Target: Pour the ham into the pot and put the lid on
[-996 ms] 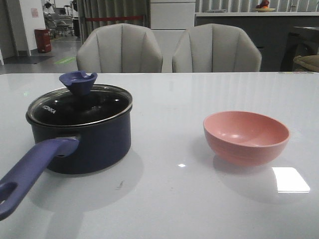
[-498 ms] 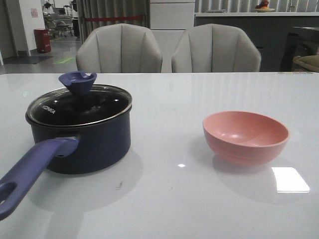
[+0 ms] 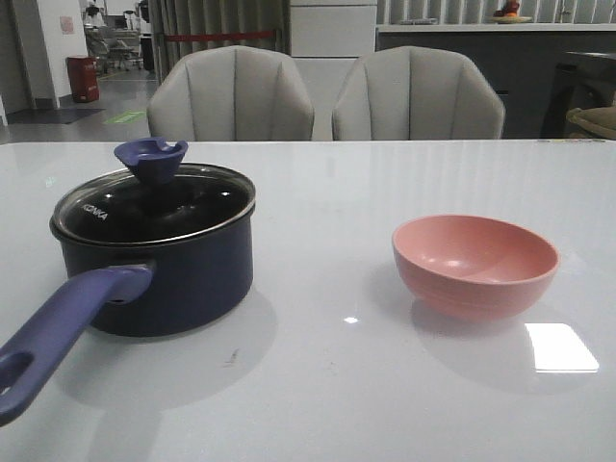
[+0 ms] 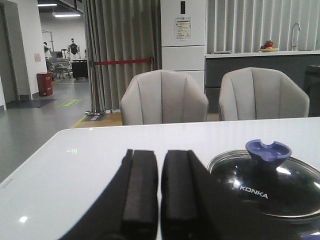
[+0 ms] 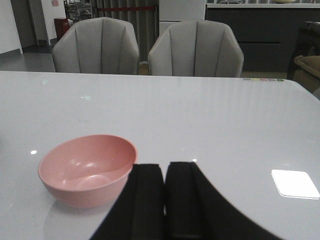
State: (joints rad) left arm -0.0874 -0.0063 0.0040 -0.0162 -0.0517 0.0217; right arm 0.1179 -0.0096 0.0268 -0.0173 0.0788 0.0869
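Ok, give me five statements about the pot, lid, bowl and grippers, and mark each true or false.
1. The lid sits on the pot. True.
2. The pink bowl is full of ham chunks. False: its inside looks bare in the front and right wrist views.
3. The left gripper holds the lid's knob. False: its fingers are closed on nothing, apart from the lid.
4. The right gripper is shut and empty, beside the bowl. True.
5. The pot's handle points away from the robot, toward the chairs. False: it points toward the robot's near left.
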